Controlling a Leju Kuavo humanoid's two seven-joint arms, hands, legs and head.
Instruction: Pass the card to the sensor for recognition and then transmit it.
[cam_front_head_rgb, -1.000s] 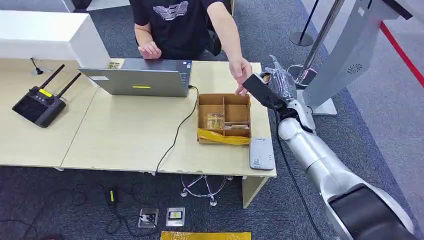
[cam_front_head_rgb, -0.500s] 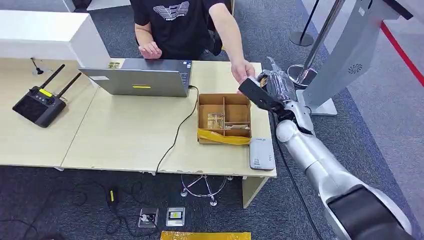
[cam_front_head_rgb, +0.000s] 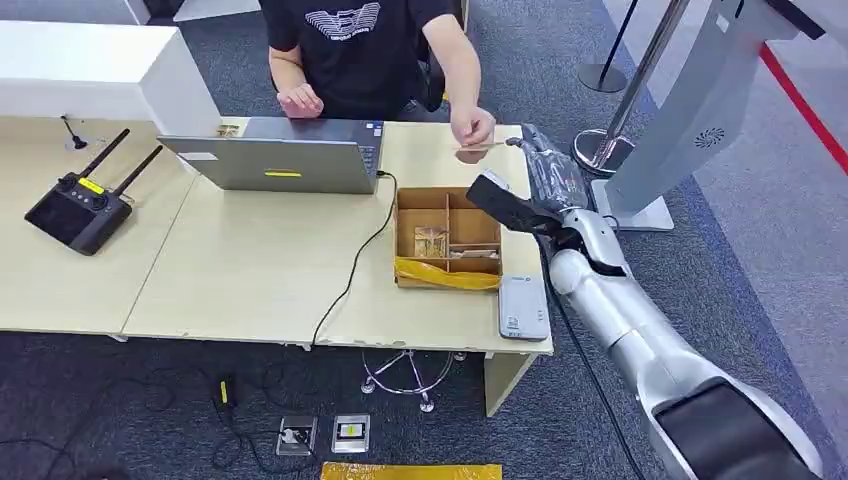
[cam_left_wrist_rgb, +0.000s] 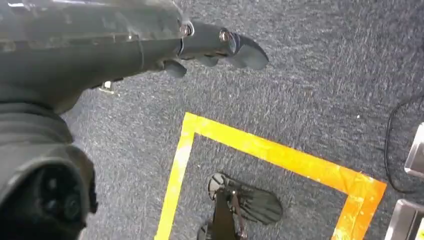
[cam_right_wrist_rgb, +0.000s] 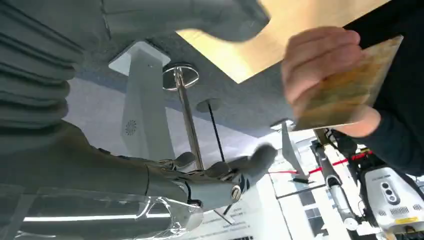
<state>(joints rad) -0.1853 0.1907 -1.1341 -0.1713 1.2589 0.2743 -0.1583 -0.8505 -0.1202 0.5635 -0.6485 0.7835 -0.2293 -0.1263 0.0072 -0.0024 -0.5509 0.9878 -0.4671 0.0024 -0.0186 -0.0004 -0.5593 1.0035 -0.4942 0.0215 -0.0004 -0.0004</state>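
So the card (cam_front_head_rgb: 478, 148) is pinched in the person's hand (cam_front_head_rgb: 471, 127), up over the far edge of the surface (cam_front_head_rgb: 250, 270), just past the cardboard box (cam_front_head_rgb: 447, 238). Robot's right hand (cam_front_head_rgb: 545, 172) hangs right next to it, fingers apart, holding nothing. Left hand (cam_left_wrist_rgb: 150, 40) dangles over the carpet, fingers loose and apart.

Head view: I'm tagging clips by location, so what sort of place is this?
Probably an office or lab test area: a desk on grey carpet carrying a laptop and an antenna remote controller, with a stanchion post beside it.
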